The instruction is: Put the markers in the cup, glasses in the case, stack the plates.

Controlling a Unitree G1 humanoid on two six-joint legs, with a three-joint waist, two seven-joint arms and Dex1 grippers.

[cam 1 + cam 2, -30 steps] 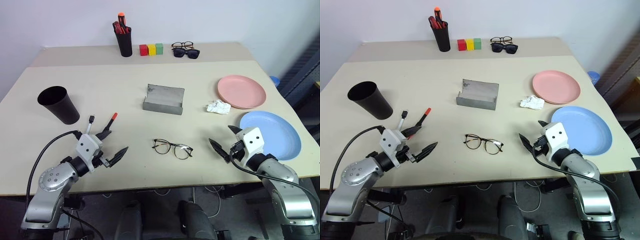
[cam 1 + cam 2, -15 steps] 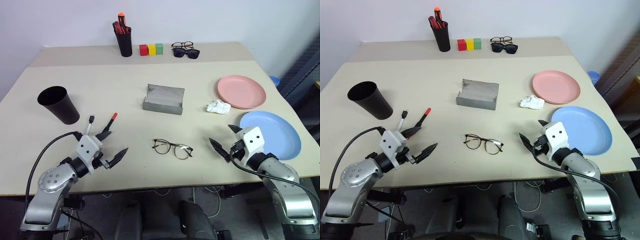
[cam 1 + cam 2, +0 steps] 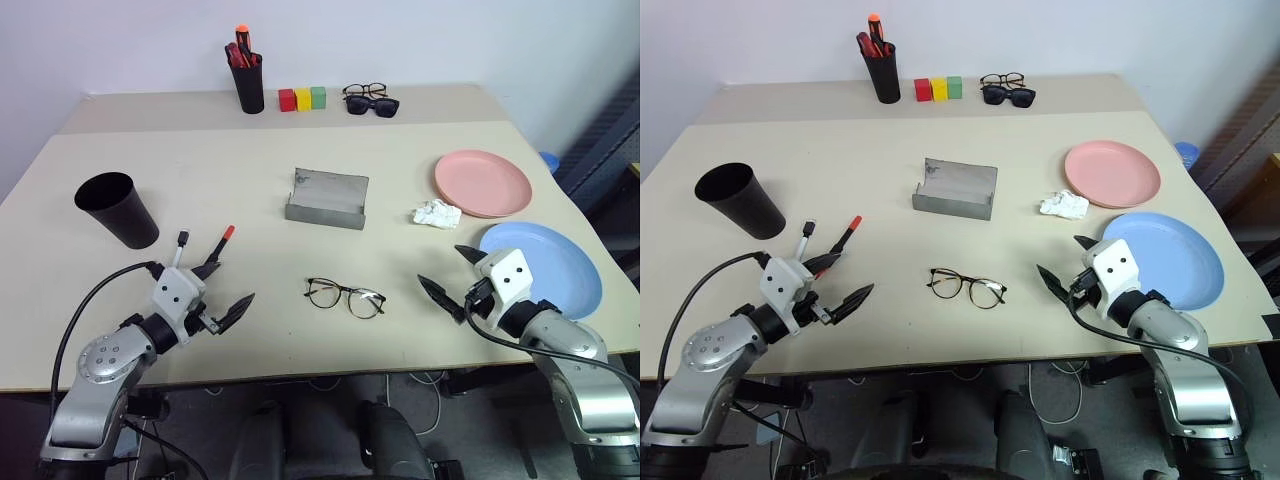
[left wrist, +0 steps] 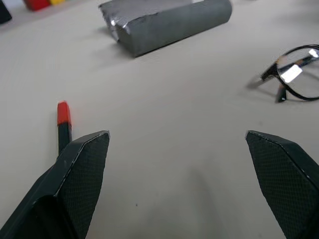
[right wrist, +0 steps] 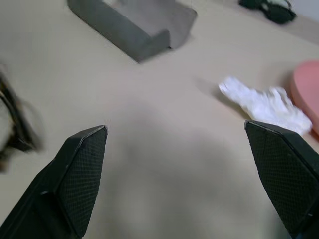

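Nearest the front edge, both hands, left (image 3: 226, 286) and right (image 3: 447, 272), hover spread open and empty. Between them lie thin black wire-frame glasses (image 3: 345, 297); beyond, the grey hinged case (image 3: 327, 198). Pinching a lens could smear or bend it.

Matte grey case (image 3: 327, 198); plastic plates (image 3: 483, 183) (smooth).
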